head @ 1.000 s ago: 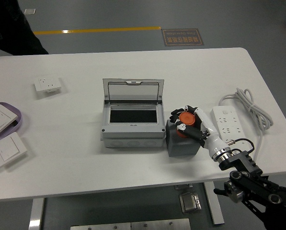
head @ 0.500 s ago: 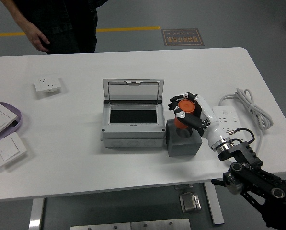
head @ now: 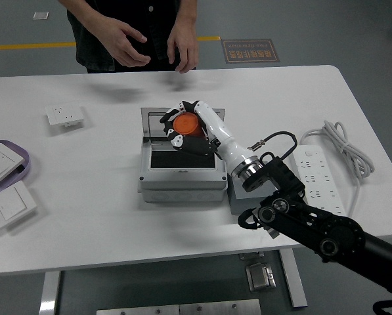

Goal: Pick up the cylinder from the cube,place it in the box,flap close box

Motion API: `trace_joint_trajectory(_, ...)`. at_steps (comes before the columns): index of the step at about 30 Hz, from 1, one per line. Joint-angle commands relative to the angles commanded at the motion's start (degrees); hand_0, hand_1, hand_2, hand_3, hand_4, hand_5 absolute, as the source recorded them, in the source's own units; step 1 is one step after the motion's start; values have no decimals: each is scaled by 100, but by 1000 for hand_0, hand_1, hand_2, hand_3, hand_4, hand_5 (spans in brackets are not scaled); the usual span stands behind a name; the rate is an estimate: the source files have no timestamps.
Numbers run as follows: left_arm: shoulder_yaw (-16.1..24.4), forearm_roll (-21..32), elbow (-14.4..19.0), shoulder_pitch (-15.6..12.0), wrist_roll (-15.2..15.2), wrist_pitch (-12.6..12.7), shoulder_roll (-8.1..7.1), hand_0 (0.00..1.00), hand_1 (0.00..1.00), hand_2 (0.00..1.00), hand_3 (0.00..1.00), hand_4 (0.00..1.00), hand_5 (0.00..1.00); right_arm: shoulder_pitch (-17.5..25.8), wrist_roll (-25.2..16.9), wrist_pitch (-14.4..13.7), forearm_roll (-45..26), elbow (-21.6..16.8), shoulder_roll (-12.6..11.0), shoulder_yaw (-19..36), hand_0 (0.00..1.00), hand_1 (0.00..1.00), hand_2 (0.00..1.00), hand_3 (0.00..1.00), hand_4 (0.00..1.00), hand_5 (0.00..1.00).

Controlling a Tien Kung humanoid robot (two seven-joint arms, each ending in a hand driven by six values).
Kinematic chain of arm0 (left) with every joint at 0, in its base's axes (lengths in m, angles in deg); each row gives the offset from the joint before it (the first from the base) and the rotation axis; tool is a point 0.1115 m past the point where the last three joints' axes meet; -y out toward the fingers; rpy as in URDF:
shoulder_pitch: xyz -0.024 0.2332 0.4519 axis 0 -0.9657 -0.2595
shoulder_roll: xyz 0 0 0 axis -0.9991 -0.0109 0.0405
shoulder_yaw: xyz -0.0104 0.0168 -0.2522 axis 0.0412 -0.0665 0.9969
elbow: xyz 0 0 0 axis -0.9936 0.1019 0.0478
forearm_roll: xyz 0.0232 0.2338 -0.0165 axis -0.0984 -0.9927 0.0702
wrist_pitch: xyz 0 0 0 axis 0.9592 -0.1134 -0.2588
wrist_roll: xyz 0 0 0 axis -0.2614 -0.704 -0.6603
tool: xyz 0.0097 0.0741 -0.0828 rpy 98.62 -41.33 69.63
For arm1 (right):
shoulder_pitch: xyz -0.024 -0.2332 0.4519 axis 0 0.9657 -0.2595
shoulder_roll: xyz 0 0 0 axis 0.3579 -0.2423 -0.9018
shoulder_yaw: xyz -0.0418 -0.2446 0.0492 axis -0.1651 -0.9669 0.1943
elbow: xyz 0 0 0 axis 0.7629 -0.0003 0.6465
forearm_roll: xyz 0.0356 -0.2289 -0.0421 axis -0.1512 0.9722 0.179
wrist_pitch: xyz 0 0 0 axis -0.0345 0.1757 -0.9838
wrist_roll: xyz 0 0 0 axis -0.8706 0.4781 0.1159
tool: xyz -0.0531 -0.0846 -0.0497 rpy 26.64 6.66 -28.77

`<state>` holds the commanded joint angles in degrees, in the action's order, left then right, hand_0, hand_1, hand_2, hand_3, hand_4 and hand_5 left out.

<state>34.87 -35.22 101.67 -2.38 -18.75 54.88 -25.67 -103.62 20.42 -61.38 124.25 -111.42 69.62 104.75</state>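
The right hand (head: 188, 128) grasps the orange cylinder (head: 185, 125) with its fingers curled around it, held above the back of the open grey box (head: 181, 172), close in front of the raised lid (head: 180, 121). Released from here, the cylinder could strike the lid or the box's rear rim and roll away. The cube (head: 256, 195), right of the box, is largely hidden by the forearm.

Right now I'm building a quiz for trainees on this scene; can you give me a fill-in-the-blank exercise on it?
1. The robot's right hand holds the ____ cylinder.
2. The grey plastic box has its clear lid ____.
3. The white power strip lies on the box's ____ side.
4. At the white table's far edge stands a ____.

Missing words: orange; open; right; person
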Motion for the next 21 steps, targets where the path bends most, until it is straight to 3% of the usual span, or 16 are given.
trace_joint_trajectory(4, -50, 51, -28, -1, 0, -5, -3, 605, 625, 635, 654, 719, 213, -384, 777, 271, 858, -3, 171, -283, 190, 211, 308, 257, 2, 2)
trace_joint_trajectory(5, -58, 60, -33, 0, 1, -6, -5, 605, 626, 635, 653, 718, 215, -454, 947, 344, 1043, 10, 211, -354, 124, 189, 305, 258, 2, 2)
trace_joint_trajectory(8, -73, 79, -43, 3, 2, -7, -16, 605, 626, 635, 653, 718, 215, -638, 1475, 545, 1628, 91, 328, -590, 124, 189, 305, 258, 2, 2)
trace_joint_trajectory(14, -113, 117, -52, 9, 4, -8, -25, 605, 626, 635, 652, 718, 218, -801, 2267, 726, 2615, 349, 463, -937, 125, 203, 340, 286, 2, 2)
trace_joint_trajectory(16, -131, 129, -54, 9, 5, -9, -22, 605, 626, 635, 652, 718, 218, -821, 2401, 722, 2872, 452, 493, -1012, 125, 203, 340, 286, 2, 2)
trace_joint_trajectory(17, -140, 132, -54, 7, 6, -9, -20, 605, 626, 634, 652, 717, 218, -827, 2438, 716, 3025, 518, 510, -1047, 140, 237, 394, 356, 2, 2)
trace_joint_trajectory(21, -144, 133, -59, 5, 6, -10, -23, 605, 626, 634, 652, 717, 218, -836, 2430, 664, 3341, 675, 536, -1115, 140, 237, 394, 356, 2, 2)
